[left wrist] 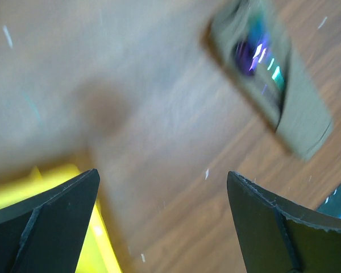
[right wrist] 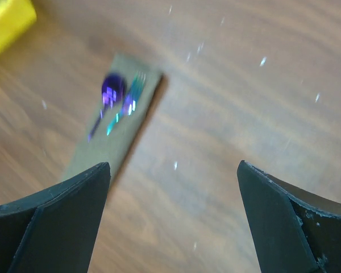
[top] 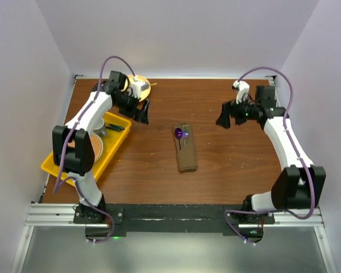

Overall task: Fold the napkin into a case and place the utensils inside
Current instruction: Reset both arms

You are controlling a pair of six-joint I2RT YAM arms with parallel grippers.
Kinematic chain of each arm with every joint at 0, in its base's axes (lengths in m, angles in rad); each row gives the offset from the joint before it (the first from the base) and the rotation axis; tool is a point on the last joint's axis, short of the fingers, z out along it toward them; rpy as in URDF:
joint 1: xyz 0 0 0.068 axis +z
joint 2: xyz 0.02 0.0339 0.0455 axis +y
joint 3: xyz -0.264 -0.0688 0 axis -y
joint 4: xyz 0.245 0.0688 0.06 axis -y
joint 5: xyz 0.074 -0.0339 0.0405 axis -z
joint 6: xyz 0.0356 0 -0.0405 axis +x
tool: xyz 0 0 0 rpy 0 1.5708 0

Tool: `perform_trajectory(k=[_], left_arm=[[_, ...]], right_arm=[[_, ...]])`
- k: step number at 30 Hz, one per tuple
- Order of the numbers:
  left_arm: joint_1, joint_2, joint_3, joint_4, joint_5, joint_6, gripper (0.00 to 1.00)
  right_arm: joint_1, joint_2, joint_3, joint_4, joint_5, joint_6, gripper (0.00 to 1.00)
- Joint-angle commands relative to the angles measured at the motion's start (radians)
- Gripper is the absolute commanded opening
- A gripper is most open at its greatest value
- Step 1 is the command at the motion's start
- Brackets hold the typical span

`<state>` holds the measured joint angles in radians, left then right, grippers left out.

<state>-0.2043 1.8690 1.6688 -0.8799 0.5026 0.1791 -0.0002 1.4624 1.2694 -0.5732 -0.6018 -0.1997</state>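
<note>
The napkin lies folded as a narrow olive-brown case [top: 187, 159] in the middle of the table. The utensils [top: 180, 134] stick out of its far end: a glossy purple spoon bowl and a slim greenish piece beside it. The left wrist view shows the blurred case [left wrist: 304, 116] and utensils [left wrist: 253, 54] at upper right. In the right wrist view the case [right wrist: 111, 148] and utensils [right wrist: 113, 90] sit at upper left. My left gripper [top: 142, 112] [left wrist: 162, 173] hangs open to the case's far left, with nothing in it. To the case's far right my right gripper [top: 224, 119] [right wrist: 173, 165] is open, holding nothing.
A yellow tray [top: 52, 164] at the left edge holds a round tan mat [top: 92, 147], a grey cup [top: 99, 126] and a dark utensil [top: 115, 127]. A yellow plate [top: 149, 88] sits at the back behind my left wrist. The tray's corner [left wrist: 23, 190] [right wrist: 5, 20] shows in both wrist views.
</note>
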Motion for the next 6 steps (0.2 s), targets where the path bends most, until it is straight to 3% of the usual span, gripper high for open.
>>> perform_trajectory(k=[1,6], left_arm=[[0.002,-0.165,-0.185,0.068,-0.096,0.007,1.0],[0.002,-0.261,-0.317,0.121,-0.11,-0.009,1.0]], right_arm=[[0.002,-0.12,-0.151,-0.057,0.04,-0.13,0.98],[0.003,-0.226,-0.243,-0.048,0.039,-0.126,0.98]])
